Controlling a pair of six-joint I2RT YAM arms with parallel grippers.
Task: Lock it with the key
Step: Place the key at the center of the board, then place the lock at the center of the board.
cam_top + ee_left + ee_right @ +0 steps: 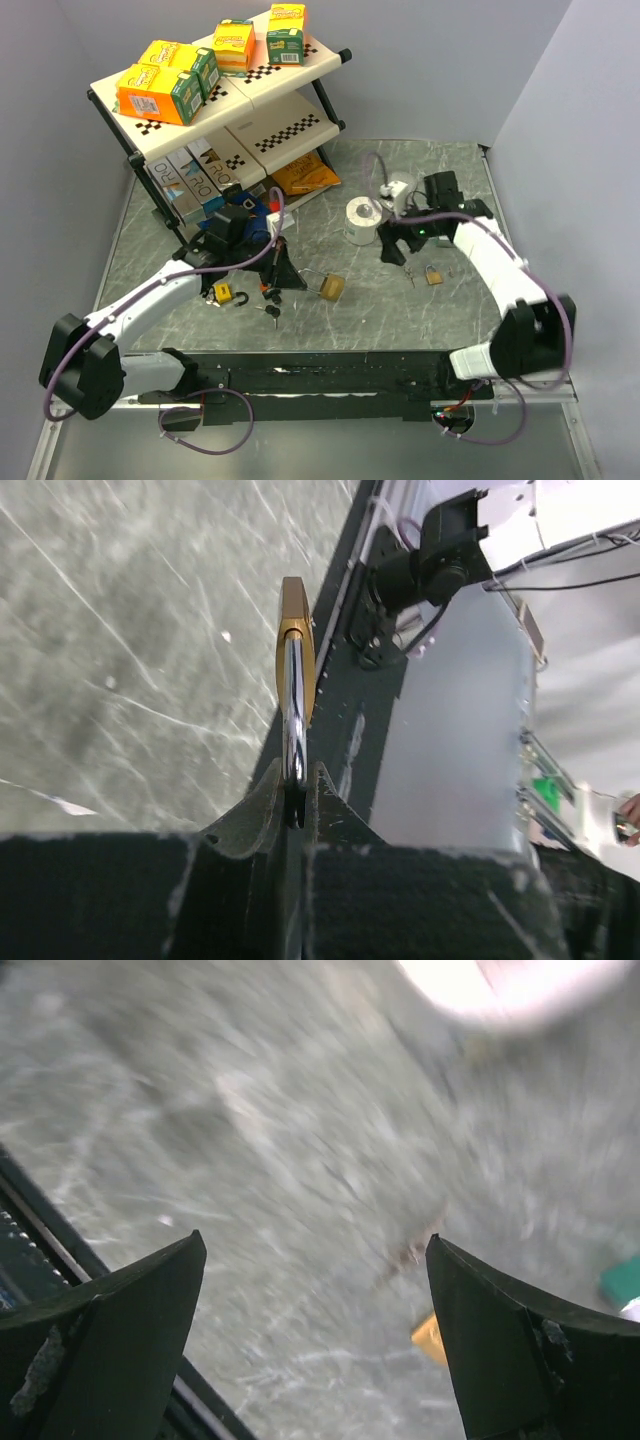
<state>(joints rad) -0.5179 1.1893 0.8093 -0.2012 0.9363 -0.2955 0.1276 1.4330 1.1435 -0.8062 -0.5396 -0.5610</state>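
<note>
My left gripper is shut on the steel shackle of a brass padlock and holds it out sideways well above the table. In the left wrist view the shackle is pinched between the fingertips of that gripper and the brass body points away. My right gripper is open and empty, and hovers left of a small brass padlock and a key. The right wrist view is blurred; the gripper is wide open, with the small padlock by its right finger.
A white tape roll stands left of the right gripper. A yellow padlock and a dark key lie near the left arm. A shelf rack with boxes fills the back left. The black base rail runs along the near edge.
</note>
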